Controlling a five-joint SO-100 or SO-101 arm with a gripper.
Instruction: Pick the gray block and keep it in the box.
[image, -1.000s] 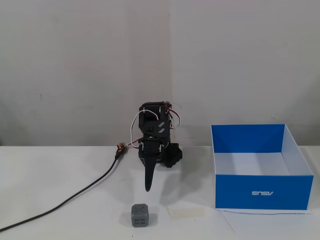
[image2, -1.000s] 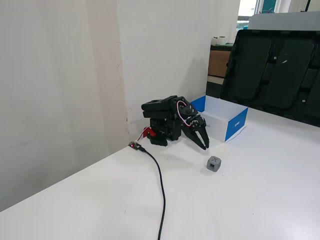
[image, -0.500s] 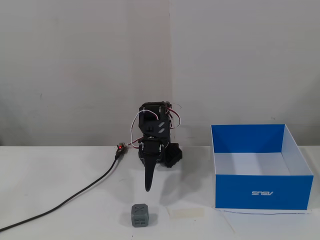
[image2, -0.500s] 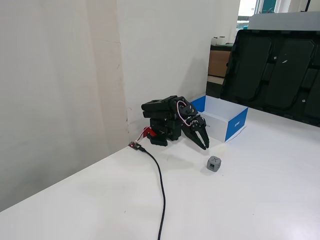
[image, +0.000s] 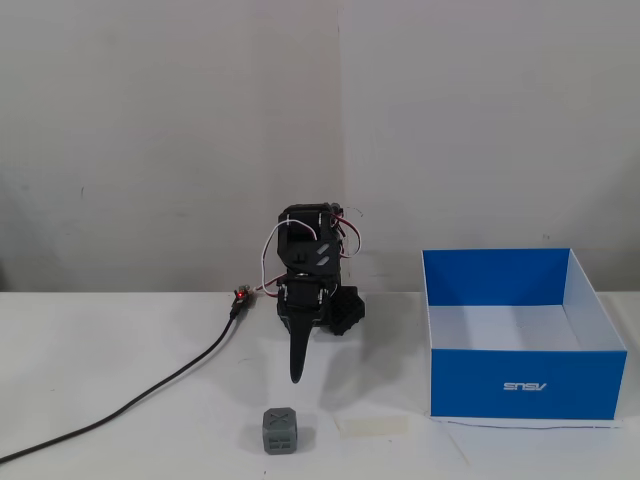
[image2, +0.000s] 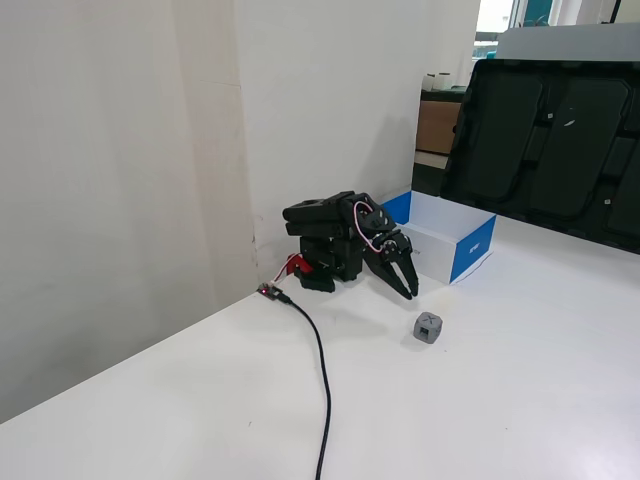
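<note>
Occupying the lower part of both fixed views, the table (image: 120, 340) is white and matte. Toward the right of one fixed view, the box (image: 525, 385) rests on it: bright blue walls, white floor, a small white logo on the near wall. In the other fixed view, the box (image2: 470, 250) appears right of centre, behind the arm.

At frame centre, the arm (image: 312, 270) is folded low against the wall, black with white and red wires. The gripper (image2: 408, 283) points down toward the table, fingers slightly apart with nothing between them; in the front-on view the gripper (image: 296, 368) reads as a single dark blade.

From the arm's base, the cable (image: 130, 405) runs to the lower left edge of the frame.

At bottom centre, the block (image: 281, 431) sits on the table, below the gripper tip and apart from it, well left of the box. It is a small dark-gray cube with an X embossed on its upper face. In the other view, the block (image2: 428, 327) lies just below and right of the fingertips.

Just right of the block, the tape (image: 373, 425) lies flat, a pale strip.
</note>
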